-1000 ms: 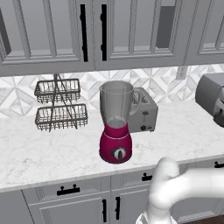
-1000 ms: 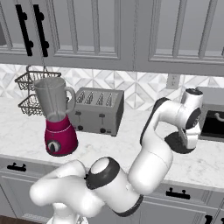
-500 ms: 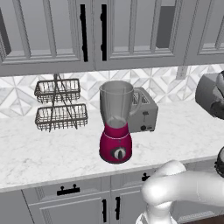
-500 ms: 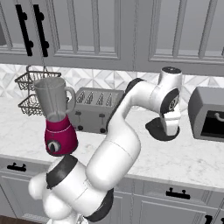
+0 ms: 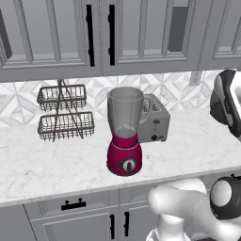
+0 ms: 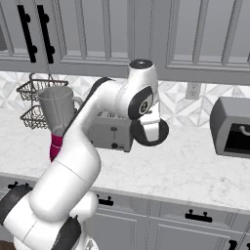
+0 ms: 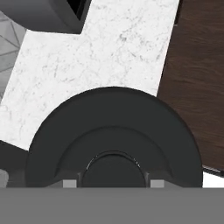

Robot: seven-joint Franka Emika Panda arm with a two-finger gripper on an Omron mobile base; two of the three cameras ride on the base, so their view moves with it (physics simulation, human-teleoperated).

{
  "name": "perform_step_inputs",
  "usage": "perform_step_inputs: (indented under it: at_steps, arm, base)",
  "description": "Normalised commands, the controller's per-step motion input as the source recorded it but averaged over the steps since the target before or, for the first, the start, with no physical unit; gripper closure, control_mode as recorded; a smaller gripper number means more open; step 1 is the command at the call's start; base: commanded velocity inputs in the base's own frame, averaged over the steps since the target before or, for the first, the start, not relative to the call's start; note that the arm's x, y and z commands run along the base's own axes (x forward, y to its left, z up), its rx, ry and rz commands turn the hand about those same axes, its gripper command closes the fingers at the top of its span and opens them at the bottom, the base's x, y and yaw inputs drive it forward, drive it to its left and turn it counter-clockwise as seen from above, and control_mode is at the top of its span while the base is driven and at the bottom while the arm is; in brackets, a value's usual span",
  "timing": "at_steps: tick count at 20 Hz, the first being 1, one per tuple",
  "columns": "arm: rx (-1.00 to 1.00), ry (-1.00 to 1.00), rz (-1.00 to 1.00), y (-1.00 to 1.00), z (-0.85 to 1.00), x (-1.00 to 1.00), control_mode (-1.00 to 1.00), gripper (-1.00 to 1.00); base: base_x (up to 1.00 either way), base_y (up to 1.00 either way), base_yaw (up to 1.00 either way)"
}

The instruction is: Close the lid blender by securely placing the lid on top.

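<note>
The blender (image 5: 124,136) stands on the marble counter, with a crimson base, a black knob and a clear grey jar whose top is open. It also appears behind the arm as the blender (image 6: 58,114). The lid (image 6: 149,132), a flat dark round cap, hangs above the counter to the right of the toaster, well right of the jar. My gripper (image 7: 113,182) is shut on the lid (image 7: 113,140), which covers the lower half of the hand view. At the right edge of the left base view, the lid (image 5: 225,106) appears as a dark disc.
A silver toaster (image 6: 111,133) sits just right of the blender. A wire basket rack (image 5: 63,113) stands to its left. A grey microwave (image 6: 233,128) is at the far right. Wall cabinets (image 5: 94,33) hang above. Bare marble counter (image 7: 109,52) lies below the lid.
The arm has swung left with the lid, from in front of the microwave to just right of the toaster. The blender has not moved.
</note>
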Motion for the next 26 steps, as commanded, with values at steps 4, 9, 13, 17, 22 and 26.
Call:
perform_step_inputs:
  at_steps: [4,9,13,17,22,26]
  arm:
    - [-0.04,-0.05,0.0,1.0,0.74,-0.16,-1.0,1.0]
    - [-0.04,-0.07,0.0,1.0,0.63,-0.08,-1.0,1.0]
    - [-0.01,-0.02,0.03,1.0,0.48,-0.02,-1.0,1.0]
    - [0.0,0.0,0.12,1.0,0.31,0.0,-1.0,1.0]
    - [0.0,0.0,0.11,1.0,0.37,0.0,-1.0,1.0]
    - [0.0,-0.01,0.08,0.96,0.4,0.0,-1.0,1.0]
  base:
    - [0.0,0.0,0.0]
    - [0.0,0.0,0.0]
    - [0.0,0.0,0.0]
    - [0.0,0.0,0.0]
    - [0.0,0.0,0.0]
    - [0.0,0.0,0.0]
